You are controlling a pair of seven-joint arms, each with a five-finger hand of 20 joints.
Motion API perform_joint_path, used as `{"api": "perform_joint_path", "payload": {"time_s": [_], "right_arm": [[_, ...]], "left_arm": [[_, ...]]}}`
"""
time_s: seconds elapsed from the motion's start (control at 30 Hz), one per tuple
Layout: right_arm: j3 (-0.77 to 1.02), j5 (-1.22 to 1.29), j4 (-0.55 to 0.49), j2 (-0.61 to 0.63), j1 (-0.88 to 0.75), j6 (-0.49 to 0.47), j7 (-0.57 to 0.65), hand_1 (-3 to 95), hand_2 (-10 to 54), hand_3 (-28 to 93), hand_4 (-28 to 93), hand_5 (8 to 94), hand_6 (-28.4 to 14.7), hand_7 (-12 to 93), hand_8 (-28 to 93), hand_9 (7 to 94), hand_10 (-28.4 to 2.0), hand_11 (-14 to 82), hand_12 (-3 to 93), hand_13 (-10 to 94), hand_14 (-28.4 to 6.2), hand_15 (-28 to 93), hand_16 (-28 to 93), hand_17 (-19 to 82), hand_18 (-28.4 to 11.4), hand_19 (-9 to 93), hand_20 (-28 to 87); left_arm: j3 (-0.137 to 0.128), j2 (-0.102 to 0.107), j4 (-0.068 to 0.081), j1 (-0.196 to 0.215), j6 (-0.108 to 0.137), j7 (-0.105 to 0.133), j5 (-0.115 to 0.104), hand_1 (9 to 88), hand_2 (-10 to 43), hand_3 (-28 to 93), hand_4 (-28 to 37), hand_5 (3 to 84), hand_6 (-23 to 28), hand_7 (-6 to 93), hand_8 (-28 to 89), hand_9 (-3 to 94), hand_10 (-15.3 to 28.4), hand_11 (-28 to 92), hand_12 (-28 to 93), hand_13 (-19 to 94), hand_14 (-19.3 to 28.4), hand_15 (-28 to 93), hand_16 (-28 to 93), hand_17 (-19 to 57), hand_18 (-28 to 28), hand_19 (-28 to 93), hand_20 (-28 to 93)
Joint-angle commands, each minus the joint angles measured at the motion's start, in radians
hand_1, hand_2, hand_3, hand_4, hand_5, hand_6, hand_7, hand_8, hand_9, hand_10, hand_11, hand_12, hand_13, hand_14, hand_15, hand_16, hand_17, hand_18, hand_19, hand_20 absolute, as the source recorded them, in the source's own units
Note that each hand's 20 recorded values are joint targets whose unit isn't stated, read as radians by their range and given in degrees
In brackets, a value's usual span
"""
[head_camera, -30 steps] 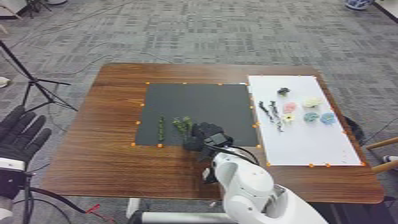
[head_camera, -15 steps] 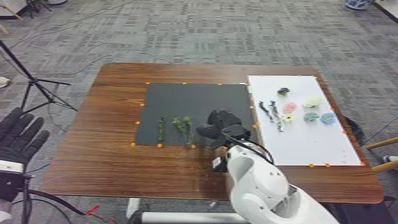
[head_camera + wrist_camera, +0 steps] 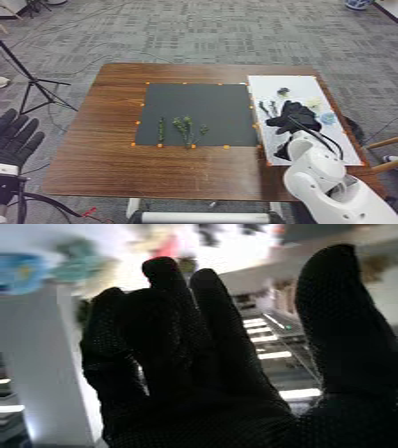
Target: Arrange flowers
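Right hand (image 3: pixel 296 119) over white board (image 3: pixel 265 85), between its long edges; fingers partly bent, thumb set wide. Dark mat (image 3: pixel 197 102) left of fingers, stretching away; green sprigs (image 3: pixel 184 129) along its near part. Dark flower (image 3: pixel 283 91) beyond fingers, blue flower (image 3: pixel 328 119) to their right. Left hand (image 3: pixel 16 142) outside table's left edge, fingers straight. Brown table (image 3: pixel 111 125); grey carpet (image 3: pixel 195 35) beyond.

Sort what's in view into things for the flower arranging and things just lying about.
For the job: green sprigs, dark twigs, flowers, black mat, white sheet.

Just about: tripod, blue-and-white pot.
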Motion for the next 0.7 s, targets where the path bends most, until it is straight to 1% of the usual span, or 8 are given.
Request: {"api": "perform_joint_path", "payload": {"time_s": [0.03,0.1,0.3,0.33,0.4,0.5,0.6,0.7], "right_arm": [[-0.038,-0.027,0.067,-0.020,-0.004,-0.006,0.017,36.5,-9.1,65,-24,59.2,-12.4,9,-7,63.1,-23.2,17.7,17.6,69,-14.2,74,28,33,-28.4,85,33],[-0.044,-0.040,0.087,-0.030,-0.004,-0.013,0.017,36.7,-9.3,65,-24,59.5,-12.4,9,-7,63.2,-23.0,17.9,17.6,69,-14.0,74,28,33,-28.4,85,33],[-0.073,-0.078,0.151,-0.043,0.009,0.019,0.026,39.5,-9.5,65,-26,61.1,-11.7,11,-7,64.4,-22.1,19.1,17.7,70,-13.2,74,27,34,-28.4,86,33],[-0.075,-0.088,0.159,-0.045,0.007,0.028,0.022,40.5,-9.5,66,-27,61.8,-11.4,11,-7,65.3,-21.6,19.7,17.9,71,-13.0,74,27,34,-28.4,86,33],[-0.087,-0.100,0.177,-0.049,0.013,0.048,0.019,42.5,-9.5,67,-27,64.7,-9.9,13,-7,68.3,-20.0,21.4,18.3,72,-12.4,74,27,35,-28.4,86,33],[-0.107,-0.128,0.198,-0.053,0.020,0.061,0.013,46.1,-9.5,68,-28,69.1,-7.3,18,-9,73.1,-17.9,23.3,19.2,74,-11.2,73,28,36,-28.4,87,33],[-0.130,-0.131,0.212,-0.053,0.033,0.064,0.004,50.6,-9.5,64,-28,72.1,-6.1,20,4,76.5,-16.4,25.2,20.6,76,-10.4,72,29,37,-28.4,88,33],[-0.150,-0.139,0.223,-0.053,0.047,0.066,-0.001,54.2,-9.5,60,-28,74.4,-5.5,22,9,78.7,-15.2,26.4,22.8,77,-9.8,72,30,37,-28.4,88,33]], "left_arm": [[0.032,0.004,-0.001,-0.007,0.004,0.002,-0.005,23.1,17.9,66,-28.3,37.5,8.1,10.2,-7,33.3,13.9,17,14,24,13.4,25,-1,-3.0,10.5,17,13],[0.035,0.007,0.001,-0.011,0.004,0.004,-0.011,23.1,17.9,66,-28.3,37.5,8.1,10.2,-7,33.3,13.9,17,14,24,13.4,25,-1,-3.0,10.5,17,13],[0.022,0.007,-0.001,-0.008,0.006,-0.004,-0.004,23.2,18.1,66,-28.3,37.6,8.1,10.3,-7,33.3,14.0,17,14,24,13.4,25,-1,-3.1,10.5,17,13],[0.022,0.007,-0.001,-0.010,0.010,-0.009,-0.003,23.2,18.1,65,-28.3,37.6,8.2,10.3,-7,33.3,13.9,17,14,24,13.4,25,-1,-3.1,10.5,17,13],[0.023,0.008,-0.001,-0.009,0.009,-0.004,-0.009,23.2,18.1,66,-28.3,37.6,8.2,10.3,-7,33.3,13.9,17,14,24,13.4,25,-1,-3.0,10.5,17,13],[0.027,0.006,0.001,-0.016,0.009,-0.013,-0.005,23.1,18.1,66,-28.3,37.6,8.2,10.2,-7,33.3,13.9,17,14,24,13.4,25,-1,-3.0,10.5,17,13],[0.026,0.005,0.001,-0.020,0.009,-0.013,-0.003,23.2,18.1,66,-28.3,37.6,8.2,10.2,-7,33.3,13.8,17,14,24,13.4,25,-1,-3.0,10.5,17,13],[0.027,0.003,0.001,-0.019,0.007,-0.010,-0.005,23.2,18.1,66,-28.3,37.6,8.2,10.3,-7,33.3,13.8,17,14,24,13.4,25,-1,-3.1,10.5,17,13]]}}
